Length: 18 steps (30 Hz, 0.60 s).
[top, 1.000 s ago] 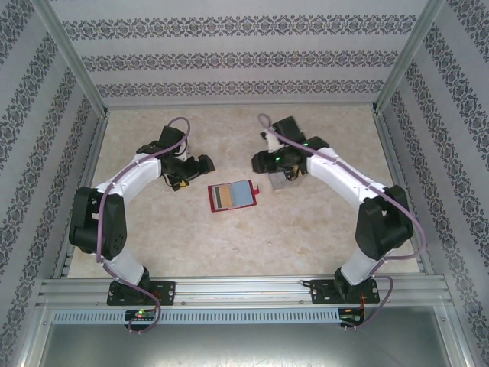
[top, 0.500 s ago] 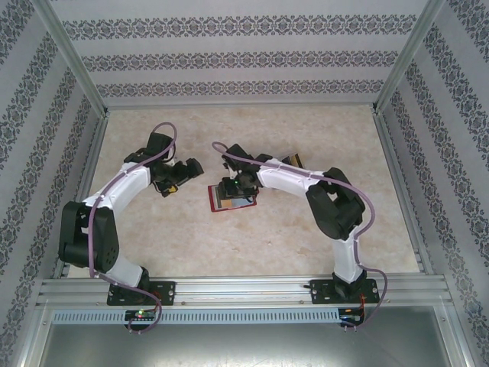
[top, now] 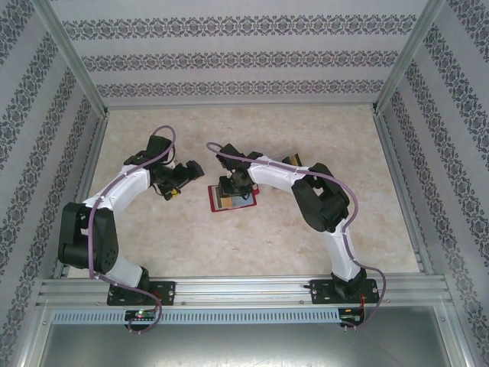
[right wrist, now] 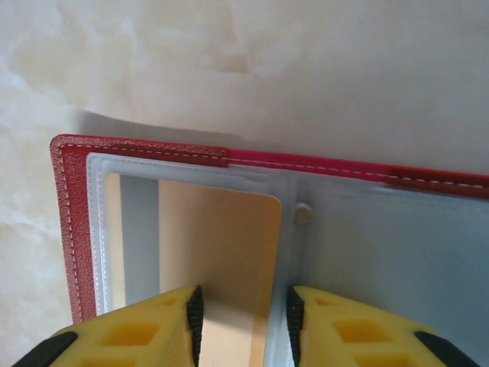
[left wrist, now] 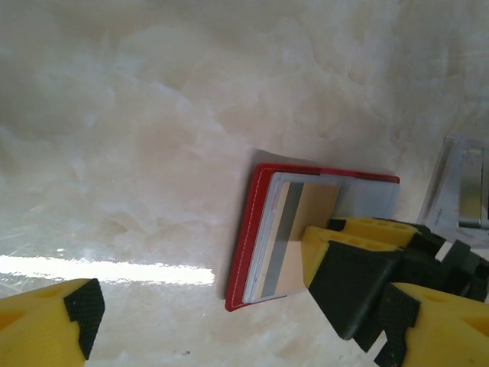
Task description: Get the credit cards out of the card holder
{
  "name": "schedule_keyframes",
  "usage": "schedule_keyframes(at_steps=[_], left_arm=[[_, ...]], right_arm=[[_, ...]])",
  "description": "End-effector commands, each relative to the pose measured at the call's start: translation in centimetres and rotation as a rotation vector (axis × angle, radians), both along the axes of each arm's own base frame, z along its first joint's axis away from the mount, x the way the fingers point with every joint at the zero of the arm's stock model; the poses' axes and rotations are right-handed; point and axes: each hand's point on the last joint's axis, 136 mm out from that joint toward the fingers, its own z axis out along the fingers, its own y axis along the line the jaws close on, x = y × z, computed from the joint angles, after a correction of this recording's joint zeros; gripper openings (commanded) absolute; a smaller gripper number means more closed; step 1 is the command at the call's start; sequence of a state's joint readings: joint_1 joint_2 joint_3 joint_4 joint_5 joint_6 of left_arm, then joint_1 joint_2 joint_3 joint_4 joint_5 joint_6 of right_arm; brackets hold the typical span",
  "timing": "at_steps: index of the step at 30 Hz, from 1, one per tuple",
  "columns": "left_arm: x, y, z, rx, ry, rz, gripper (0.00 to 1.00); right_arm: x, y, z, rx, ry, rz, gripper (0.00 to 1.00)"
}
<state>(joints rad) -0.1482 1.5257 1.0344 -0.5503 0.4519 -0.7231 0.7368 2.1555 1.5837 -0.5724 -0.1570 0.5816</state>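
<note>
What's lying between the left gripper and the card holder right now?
In the top view, a bare stretch of table lies between the left gripper and the card holder; the two are apart.

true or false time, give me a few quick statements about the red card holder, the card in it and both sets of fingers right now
1. The card holder lies open on the table. True.
2. The left fingers clamp the card holder. False: they stand wide apart, off to its side, holding nothing.
3. A tan card sits inside the card holder. True.
4. The right fingers hang over bare table far from the card holder. False: they are down at the card holder, with the tan card showing between them.
</note>
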Motion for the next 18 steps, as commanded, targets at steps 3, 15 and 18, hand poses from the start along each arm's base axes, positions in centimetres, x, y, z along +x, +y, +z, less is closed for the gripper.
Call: schedule_keyframes(at_steps=[3,15,18], left_arm=[[0.6,-1.4,-0.3,-0.095,0.018,0.009,0.84],[0.9,-6.3,-2.3,-0.147,0.077,-0.102,0.37],[0.9,-7.2,-2.9,-0.148,0.091,-0.119,0.32]], right_arm=[[0.0,-1.8,-1.5,-0.057,0.037,-0.052,0.33],[0.6,-1.0,0.7,0.114,0.044,-0.064,0.33],[1.2,-0.5,3.1,0.210,0.022,-0.057,0.37]])
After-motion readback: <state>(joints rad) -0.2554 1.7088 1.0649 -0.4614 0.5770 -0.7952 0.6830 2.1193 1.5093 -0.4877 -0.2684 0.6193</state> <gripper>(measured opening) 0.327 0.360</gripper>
